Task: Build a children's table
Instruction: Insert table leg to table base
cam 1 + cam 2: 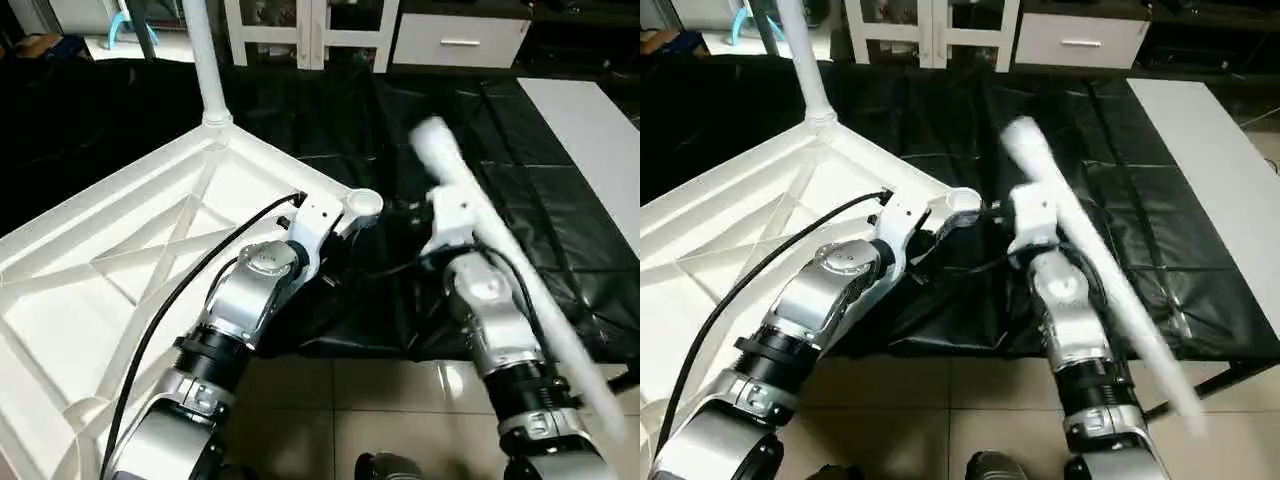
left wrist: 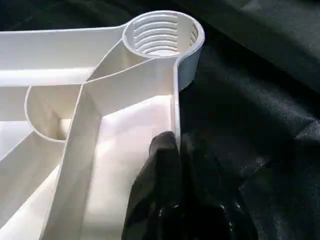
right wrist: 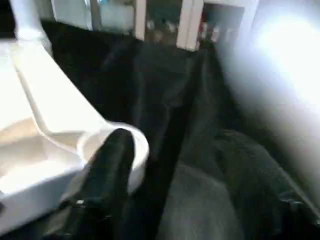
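Table top point(image 1: 120, 250) lies upside down on the black sheet point(image 1: 330, 120), ribbed underside up, filling the left of my view. One leg point(image 1: 203, 60) already stands upright in the far corner socket. The near-right corner socket point(image 2: 162, 35) is open, threads showing inside.

My left gripper point(image 2: 172, 150) sits at the top's edge just short of that open socket, fingers pressed together on the rim wall, one black finger inside the wall and one outside.

My right gripper point(image 1: 440, 215) is beside a second leg point(image 1: 500, 290). The leg runs slantwise, wide end up and far, just right of the open socket, the other end trailing near and right past my forearm. It is blurred. Right fingers are part way apart with nothing between them.

White flat board point(image 1: 590, 130) lies on the sheet at far right. White cabinet point(image 1: 310, 30) stands beyond the sheet.
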